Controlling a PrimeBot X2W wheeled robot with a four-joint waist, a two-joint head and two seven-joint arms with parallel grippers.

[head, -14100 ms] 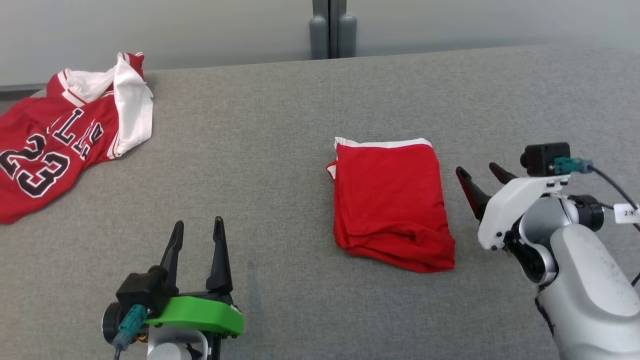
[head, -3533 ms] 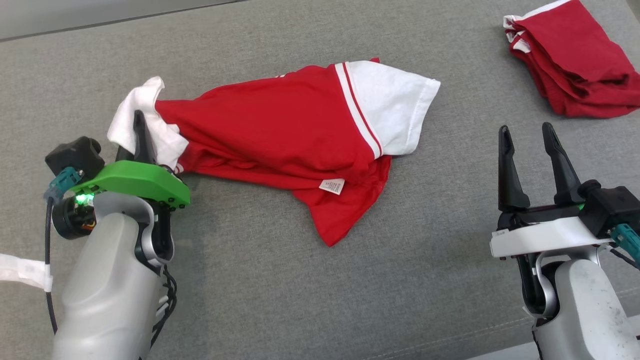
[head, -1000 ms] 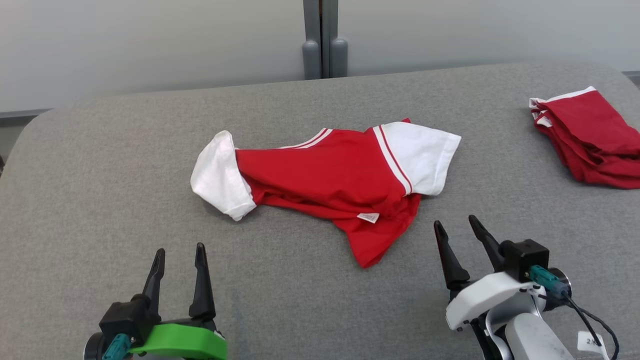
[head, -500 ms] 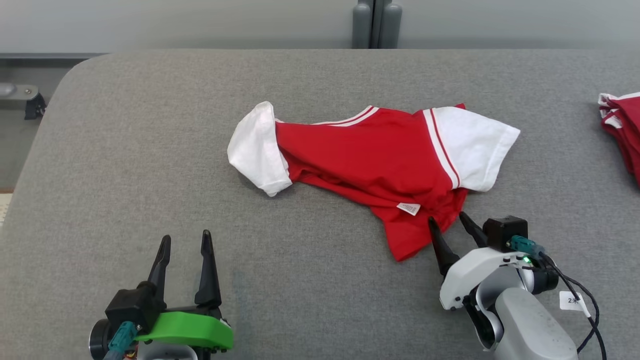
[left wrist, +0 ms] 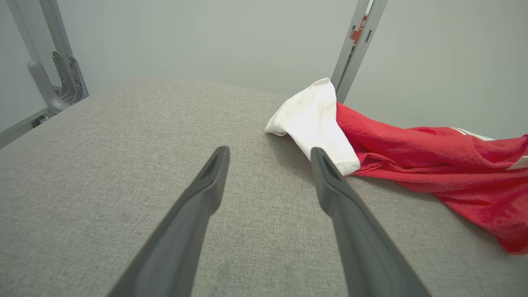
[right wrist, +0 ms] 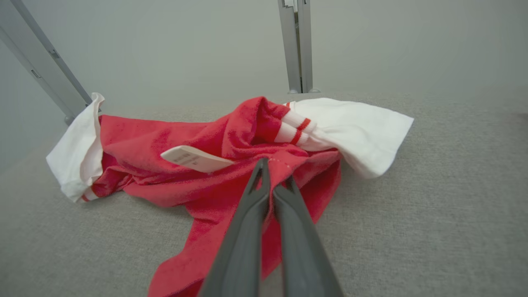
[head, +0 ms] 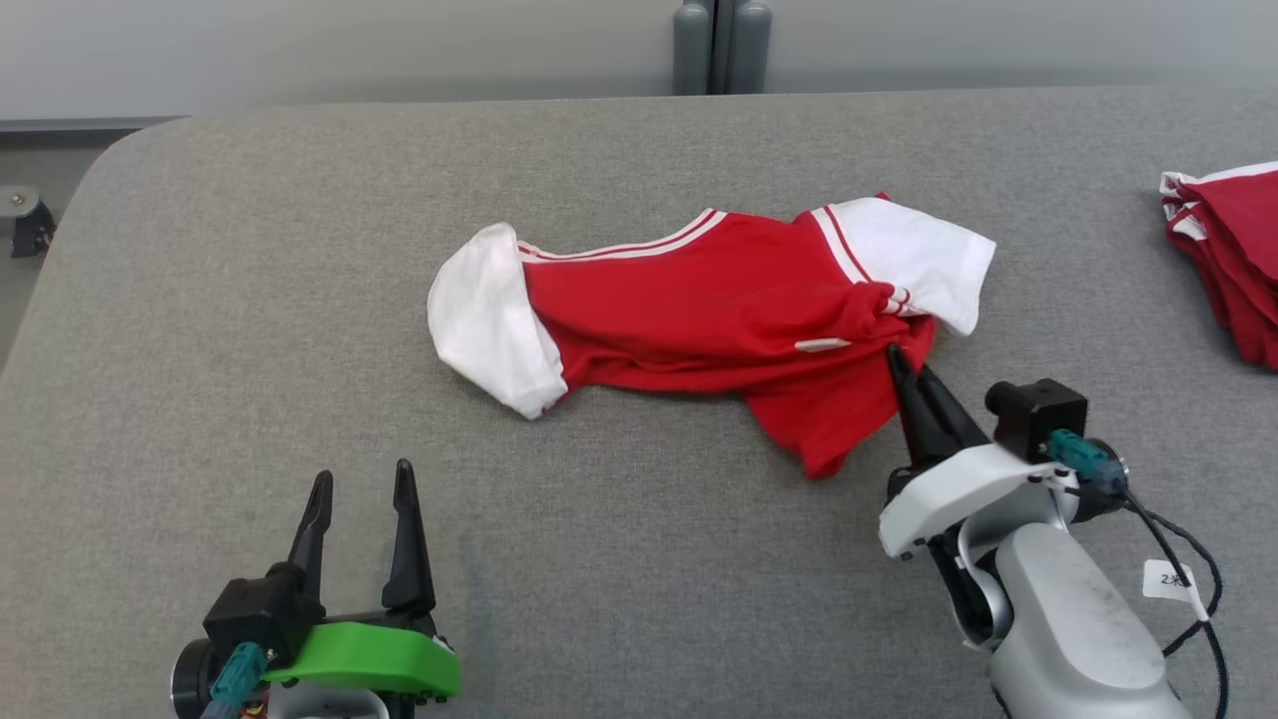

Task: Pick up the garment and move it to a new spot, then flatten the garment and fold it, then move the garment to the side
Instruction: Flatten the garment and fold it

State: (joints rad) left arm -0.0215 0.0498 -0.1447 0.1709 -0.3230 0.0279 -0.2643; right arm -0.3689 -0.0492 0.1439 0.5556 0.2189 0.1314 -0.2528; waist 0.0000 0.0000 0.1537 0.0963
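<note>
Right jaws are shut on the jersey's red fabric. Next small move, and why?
Probably lift the right gripper slightly and draw it outward: it pinches the bunched jersey beside the white sleeve, and the left gripper sits open, off the cloth.

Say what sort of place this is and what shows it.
Probably a robotics lab or test room set up for clothes folding: a grey cloth-covered table, a bare pale wall with metal frame posts, and on the table a red shirt with white sleeves and a folded red garment.
</note>
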